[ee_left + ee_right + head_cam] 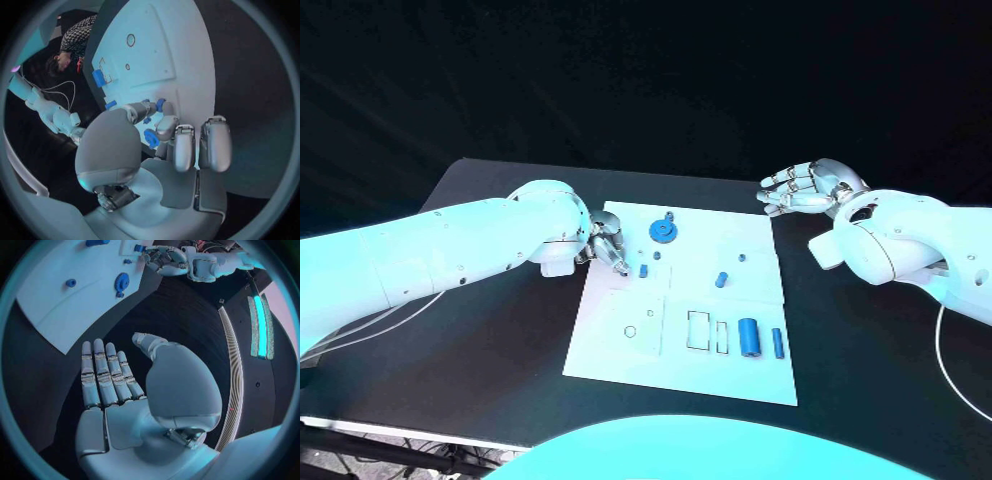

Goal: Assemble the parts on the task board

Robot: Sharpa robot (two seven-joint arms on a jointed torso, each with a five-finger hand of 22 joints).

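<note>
The robot's left hand [604, 243] reached over the left edge of the flat white rectangular task board [733, 375], its silver fingers curled downward. In the left wrist view a small blue cylindrical peg [160, 104] sat at the tips of those fingers [167, 127]; whether it was actually pinched or merely touched could not be told. Just beyond the fingertips, toward the board's far edge, lay a round blue toothed gear [665, 232], close to the hand but apart from it in the head view.

Further across the board from the left hand lay a short blue stub [721, 279] and a tiny blue piece [738, 258]. Toward the robot from the hand, a thick blue cylinder [749, 336] and a slim blue bar [777, 342] lay side by side, next to outlined rectangular slots [698, 331].

The right hand [808, 186] hung off the board, beyond its far-right corner, over the black table [488, 370]. Its palm was flat, its fingers [103, 371] stretched straight and side by side with the thumb out, holding nothing.
</note>
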